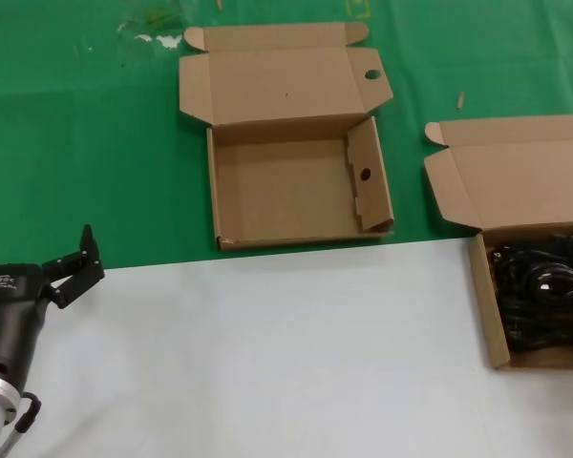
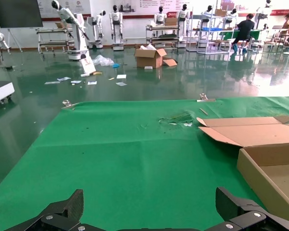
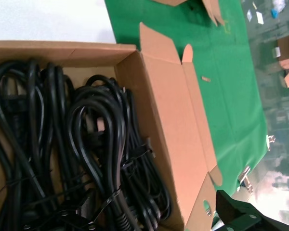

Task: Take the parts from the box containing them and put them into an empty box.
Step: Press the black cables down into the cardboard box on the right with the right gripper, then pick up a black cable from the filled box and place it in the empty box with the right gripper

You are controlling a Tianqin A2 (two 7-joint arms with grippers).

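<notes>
Left claw (image 1: 76, 267) parked at 8 o'clock on the bench (image 1: 267, 353), fingers spread, holding nothing. Right claw (image 3: 253, 216) hovers over the cords (image 3: 77, 159) in the box at 3 o'clock (image 1: 485, 305); it is open, but whether it is closing cannot be told. Holed box (image 1: 296, 205) at 12 holds nothing.

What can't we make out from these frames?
- Right claw: absent from head view; right wrist view shows both dark fingers, one among the cords; it is open, but whether it is closing is unreadable.
- Box of cords: cut off by head view's right edge.
- Power cords: tangled, cropped in the right wrist view; count unclear.
- Left claw: open, idle.
</notes>
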